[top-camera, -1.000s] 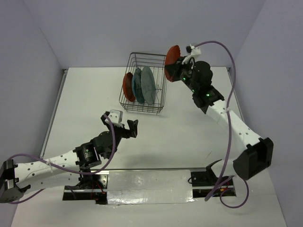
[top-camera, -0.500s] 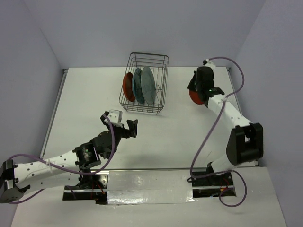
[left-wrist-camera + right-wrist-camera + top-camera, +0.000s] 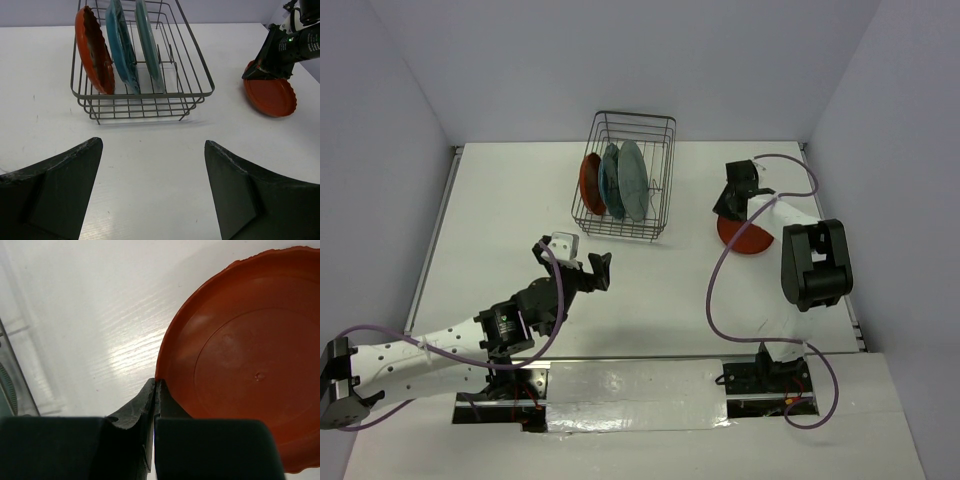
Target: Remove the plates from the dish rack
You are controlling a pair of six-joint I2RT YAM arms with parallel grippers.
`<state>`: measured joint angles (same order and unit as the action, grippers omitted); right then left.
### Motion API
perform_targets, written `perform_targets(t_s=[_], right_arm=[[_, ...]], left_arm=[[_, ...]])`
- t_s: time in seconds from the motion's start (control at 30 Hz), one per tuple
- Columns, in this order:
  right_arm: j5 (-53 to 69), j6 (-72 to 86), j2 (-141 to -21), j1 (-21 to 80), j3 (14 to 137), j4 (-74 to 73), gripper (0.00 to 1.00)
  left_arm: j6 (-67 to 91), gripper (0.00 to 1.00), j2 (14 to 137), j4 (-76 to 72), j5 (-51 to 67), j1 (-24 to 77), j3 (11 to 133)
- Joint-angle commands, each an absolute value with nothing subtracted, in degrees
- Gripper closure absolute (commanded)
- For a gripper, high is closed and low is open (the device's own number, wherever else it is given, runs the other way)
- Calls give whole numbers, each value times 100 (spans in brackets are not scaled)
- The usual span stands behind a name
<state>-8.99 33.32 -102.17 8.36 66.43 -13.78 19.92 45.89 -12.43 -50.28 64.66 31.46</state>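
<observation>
The dish rack (image 3: 634, 113) stands at the back middle of the table and holds three upright plates: an orange-red plate (image 3: 589, 183), a darker teal-blue plate (image 3: 610, 180) and a pale grey-teal plate (image 3: 633, 178). The left wrist view shows the rack (image 3: 150, 95) with the same plates, orange-red (image 3: 95, 50), teal-blue (image 3: 122, 47) and pale (image 3: 147, 42). My right gripper (image 3: 732, 200) is shut on the rim of the second orange-red plate (image 3: 745, 238), which lies low on the table right of the rack. The right wrist view shows the gripper (image 3: 157, 386) pinching that plate (image 3: 240, 365). My left gripper (image 3: 590, 270) is open and empty, in front of the rack (image 3: 152, 145).
The right arm's purple cable (image 3: 715, 280) loops over the table near the held plate. Grey walls close in the table at the back and sides. The left table edge has a metal strip (image 3: 432, 235).
My right arm has carried the orange-red plate from high beside the rack's right rim down and right to the table. The left arm has not moved.
</observation>
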Motion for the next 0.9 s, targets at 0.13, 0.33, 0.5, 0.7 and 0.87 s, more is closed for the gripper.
perform_targets(t_s=[0.13,0.33,0.5,0.7,0.87], right_arm=[[-448,3481,-10353,817,6855,-1265,100],[-185,3349,-10520,817,7013,-1266,96],[-70,3305,-10626,817,7110,-1292,91],[-26,3199,-10582,817,7163,-1345,73],[105,3147,-10363,826,7172,-1397,66]], left_arm=[[2136,5,4447,-1432,-5054,6460,3164],[2136,4,4517,-1424,-5062,6460,3181],[2144,5,4544,-1415,-5054,6460,3199],[2145,4,4474,-1415,-5054,6460,3173],[2136,4,4438,-1441,-5036,6460,3147]])
